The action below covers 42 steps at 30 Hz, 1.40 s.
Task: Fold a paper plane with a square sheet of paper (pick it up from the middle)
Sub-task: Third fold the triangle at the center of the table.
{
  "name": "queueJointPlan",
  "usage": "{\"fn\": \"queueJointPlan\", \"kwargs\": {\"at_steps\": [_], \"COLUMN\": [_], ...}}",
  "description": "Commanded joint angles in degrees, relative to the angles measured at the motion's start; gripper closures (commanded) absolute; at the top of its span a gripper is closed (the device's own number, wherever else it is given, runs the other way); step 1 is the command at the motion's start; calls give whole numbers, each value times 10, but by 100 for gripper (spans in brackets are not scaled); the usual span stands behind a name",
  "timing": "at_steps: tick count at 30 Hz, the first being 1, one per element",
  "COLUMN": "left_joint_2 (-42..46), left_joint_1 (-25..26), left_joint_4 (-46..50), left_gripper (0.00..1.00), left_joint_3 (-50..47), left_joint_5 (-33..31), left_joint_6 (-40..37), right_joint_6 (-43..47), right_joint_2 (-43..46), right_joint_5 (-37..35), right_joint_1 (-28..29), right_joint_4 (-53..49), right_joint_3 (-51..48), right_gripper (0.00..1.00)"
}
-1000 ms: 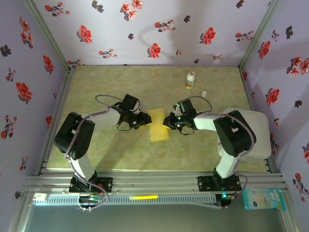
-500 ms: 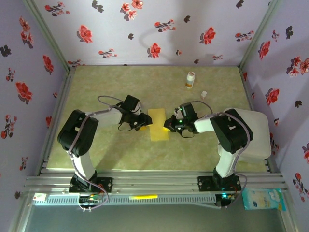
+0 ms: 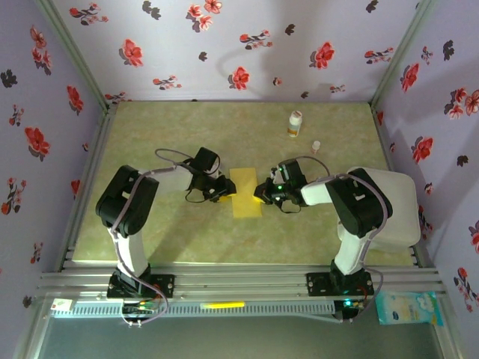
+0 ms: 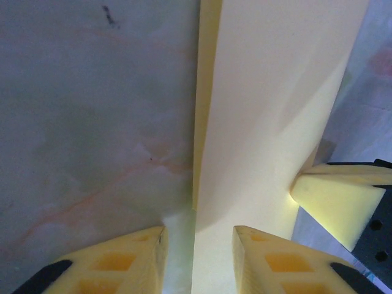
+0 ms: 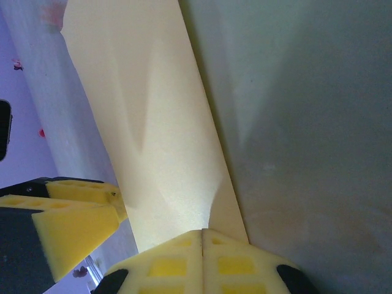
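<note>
The square sheet of paper (image 3: 245, 192) lies folded into a mustard-yellow upright rectangle at the table's middle. My left gripper (image 3: 224, 191) is low at its left edge. In the left wrist view the jaws (image 4: 197, 236) stand a little apart and straddle that edge, one finger on the table and one over the paper (image 4: 269, 92), clamping nothing. My right gripper (image 3: 262, 193) is at the paper's right edge. Its fingers (image 5: 203, 233) are shut together with their tips down on the paper (image 5: 147, 110), which dips into a shaded crease toward them.
A small white-and-orange bottle (image 3: 296, 123) stands at the back right with a tiny white cap (image 3: 316, 146) nearer. A white board (image 3: 400, 202) lies under the right arm's side. Purple flowered walls close in the table on three sides.
The left jaws have narrowed around the paper's left edge and the left arm has drawn in slightly. The right gripper has shifted a little and stays shut on the right edge.
</note>
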State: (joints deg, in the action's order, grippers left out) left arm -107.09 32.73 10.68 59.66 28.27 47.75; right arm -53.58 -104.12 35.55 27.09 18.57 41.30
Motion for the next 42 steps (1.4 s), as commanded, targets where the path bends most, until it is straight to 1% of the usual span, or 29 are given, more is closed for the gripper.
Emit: {"fn": "queueJointPlan", "kwargs": {"at_steps": [1, 11, 16, 24, 27, 30, 34, 37, 40, 42], "left_joint_2": [-10, -17, -13, 1, 11, 40, 48, 49, 55, 56], "left_joint_1": [3, 3, 4, 2, 1, 0, -4, -3, -3, -3], "left_joint_4": [-6, -32, -47, -70, -75, -97, -102, -111, -118, -118], "left_gripper": [67, 74, 80, 96, 100, 100, 100, 100, 100, 100], "left_joint_3": [9, 3, -6, -21, -27, -46, -48, -51, -57, -58], "left_joint_5": [12, 24, 25, 22, 19, 2, 15, 26, 28, 28], "left_joint_6": [5, 17, 24, 38, 46, 61, 79, 95, 108, 112], "right_joint_6": [16, 16, 16, 16, 19, 29, 87, 180, 304, 384], "right_joint_2": [-38, -39, -39, -32, -19, 17, 79, 135, 189, 217], "right_joint_5": [-56, -57, -56, -49, -39, -42, -38, -81, -191, -279], "right_joint_1": [7, 7, 7, 7, 7, 7, 12, 39, 100, 158], "right_joint_4": [-59, -63, -64, -64, -55, -44, -61, -110, -151, -150], "right_joint_3": [-5, -2, -3, 7, 11, 8, 10, 11, 0, -15], "right_gripper": [94, 94, 93, 90, 84, 73, 67, 65, 63, 63]}}
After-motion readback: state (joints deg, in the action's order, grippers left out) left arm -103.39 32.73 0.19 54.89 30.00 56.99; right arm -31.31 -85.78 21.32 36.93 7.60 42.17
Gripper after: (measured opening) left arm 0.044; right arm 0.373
